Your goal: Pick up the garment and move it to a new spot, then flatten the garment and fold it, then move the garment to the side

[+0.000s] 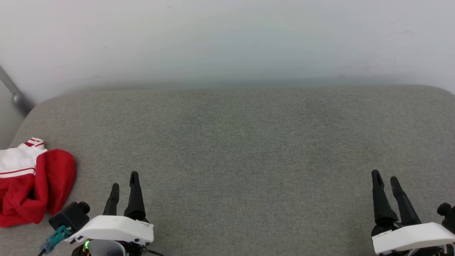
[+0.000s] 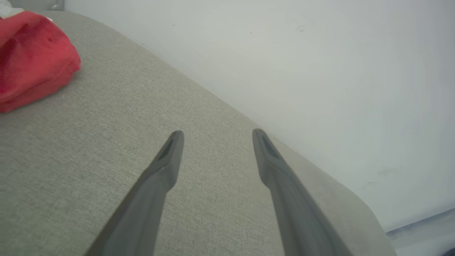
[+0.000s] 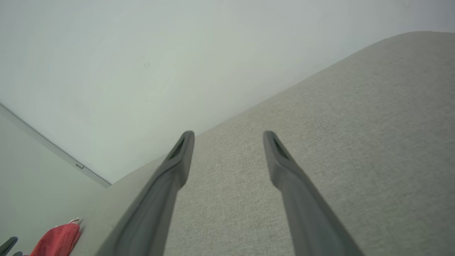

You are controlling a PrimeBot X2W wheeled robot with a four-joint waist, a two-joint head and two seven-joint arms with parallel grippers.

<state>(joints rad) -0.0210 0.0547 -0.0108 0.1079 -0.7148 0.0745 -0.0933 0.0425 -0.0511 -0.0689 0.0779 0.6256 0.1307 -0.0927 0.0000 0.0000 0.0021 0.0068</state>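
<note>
While both arms sit at the near edge, the left gripper (image 1: 124, 179) has its two dark fingers spread wide; it holds nothing, and grey cloth shows between them; the right gripper (image 1: 385, 175) is spread wide too, and it also holds nothing; no fingertip touches the cloth. Both point to the far side, over a big grey cushion (image 1: 231, 142); the two grippers are well apart, one near left, one near right.

The garment (image 1: 35, 181) lies in a bunched heap at the near left edge of the cushion, just left of the left gripper and not touching it; it is mostly red, with a white sleeve with thin red stripes on its far side. A small black camera (image 1: 71, 215) on the left wrist sticks out toward the heap. Behind the cushion stands a pale wall (image 1: 227, 35); a grey bar (image 1: 14, 94) slants down at the far left.
</note>
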